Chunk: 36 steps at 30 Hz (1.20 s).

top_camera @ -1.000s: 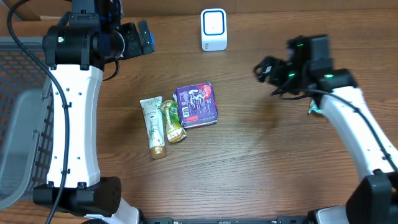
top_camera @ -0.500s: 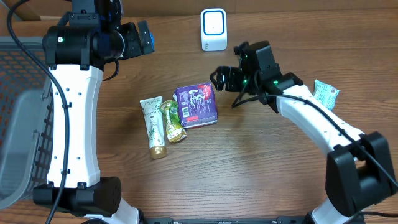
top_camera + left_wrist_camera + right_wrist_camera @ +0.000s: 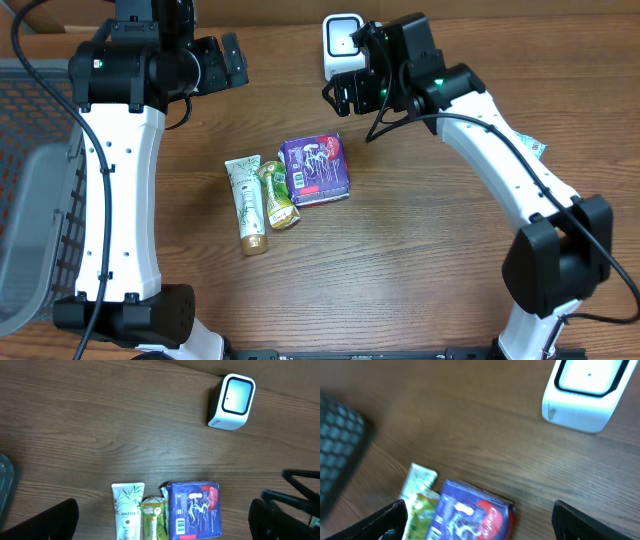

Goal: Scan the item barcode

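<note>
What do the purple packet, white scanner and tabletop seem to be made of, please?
Purple rectangular packet: likely soft plastic film, glossy printed wrap. White rounded scanner box: seemingly hard moulded plastic, smooth shell. Brown tabletop: wood or wood-look laminate, visible grain.

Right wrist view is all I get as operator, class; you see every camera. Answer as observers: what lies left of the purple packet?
Observer: A green sachet, then a white tube ending in a gold cap.
Operator: Anything on the table's right?
Observer: A teal packet peeks out from behind the right arm.
Operator: And the left gripper?
Observer: Open, holding nothing, at the back left.
</note>
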Available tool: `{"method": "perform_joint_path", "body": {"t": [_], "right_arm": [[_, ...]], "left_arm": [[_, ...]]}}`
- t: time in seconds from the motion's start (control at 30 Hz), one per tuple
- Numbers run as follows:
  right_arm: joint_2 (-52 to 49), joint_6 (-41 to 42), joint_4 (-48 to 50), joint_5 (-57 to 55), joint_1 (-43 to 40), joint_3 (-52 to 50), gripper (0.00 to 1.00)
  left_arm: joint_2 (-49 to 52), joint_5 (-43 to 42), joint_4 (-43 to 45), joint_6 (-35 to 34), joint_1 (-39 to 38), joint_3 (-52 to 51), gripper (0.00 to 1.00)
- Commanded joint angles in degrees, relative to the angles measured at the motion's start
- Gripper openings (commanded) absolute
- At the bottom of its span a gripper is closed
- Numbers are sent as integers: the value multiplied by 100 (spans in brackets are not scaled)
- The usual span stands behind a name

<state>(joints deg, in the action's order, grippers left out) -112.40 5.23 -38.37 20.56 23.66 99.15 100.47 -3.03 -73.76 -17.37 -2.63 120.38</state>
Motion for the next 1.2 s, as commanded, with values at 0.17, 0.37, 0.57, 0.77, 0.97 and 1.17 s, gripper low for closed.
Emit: {"method": "perform_joint_path", "body": {"t": [0.17,0.37,0.57,0.77,0.97,1.17], "right_arm": [[-863,-1349,-313,243,-26,68,93],[-1261,-1449,-175,684,-26,68,92],[-1705,-1115,184,981,-26,66,68],[-1749,-804,184,1043,-28,68,26],[-1661,-280,7,1067,-210,68,4],[-1130,39,-459,953,-501,68,4]], "left_arm": [[4,-42,9,111,-44,48,100],[4,-44,9,109,-44,48,100],[4,-42,9,109,-44,48,100],[4,-42,7,109,-44,48,100],[4,-44,9,109,-44,48,100],[4,-44,9,111,-44,48,100]]}}
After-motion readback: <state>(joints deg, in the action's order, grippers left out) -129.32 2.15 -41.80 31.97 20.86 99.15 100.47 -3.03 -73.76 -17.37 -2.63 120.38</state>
